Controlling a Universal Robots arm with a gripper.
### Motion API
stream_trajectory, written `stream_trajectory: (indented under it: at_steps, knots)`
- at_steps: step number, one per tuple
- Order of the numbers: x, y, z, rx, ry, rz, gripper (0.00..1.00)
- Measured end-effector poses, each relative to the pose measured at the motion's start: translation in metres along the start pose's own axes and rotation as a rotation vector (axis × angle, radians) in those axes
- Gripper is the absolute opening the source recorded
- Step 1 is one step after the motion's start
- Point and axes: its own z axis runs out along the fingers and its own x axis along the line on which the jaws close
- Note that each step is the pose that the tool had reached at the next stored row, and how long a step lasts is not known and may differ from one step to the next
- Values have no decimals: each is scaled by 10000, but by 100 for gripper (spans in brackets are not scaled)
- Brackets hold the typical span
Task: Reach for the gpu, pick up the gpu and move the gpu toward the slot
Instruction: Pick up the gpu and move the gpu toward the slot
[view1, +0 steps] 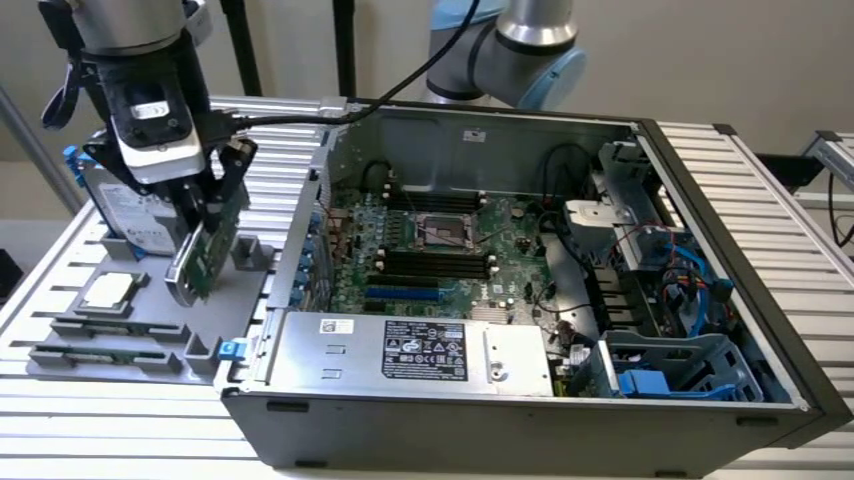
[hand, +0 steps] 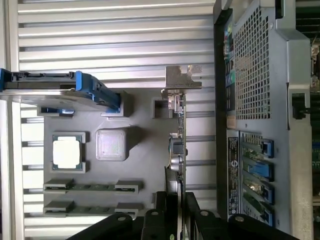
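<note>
Gpu (view1: 200, 262) is gripped betw the pincer's (view1: 207, 212) fingers, which are clamped on one end, just over the grey tray (view1: 167, 325) at the exterior view's left. Card stands on edge, slightly tilted, long axis parallel w/ the pc case (view1: 534, 420) wall, metal bracket (hand: 183, 79) at the far end. Narrow gap to the case; bare tray on the other side.

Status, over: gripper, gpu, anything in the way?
Copy: gripper looks shut on gpu. Card tilted above grey tray, outside the case. Its near wall stands between gpu and motherboard.
</note>
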Motion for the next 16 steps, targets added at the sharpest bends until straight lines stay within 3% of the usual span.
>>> stream_trajectory:
  at_steps: [16]
  knots:
    - [-394,-10,-735,-27,68,-31,26]
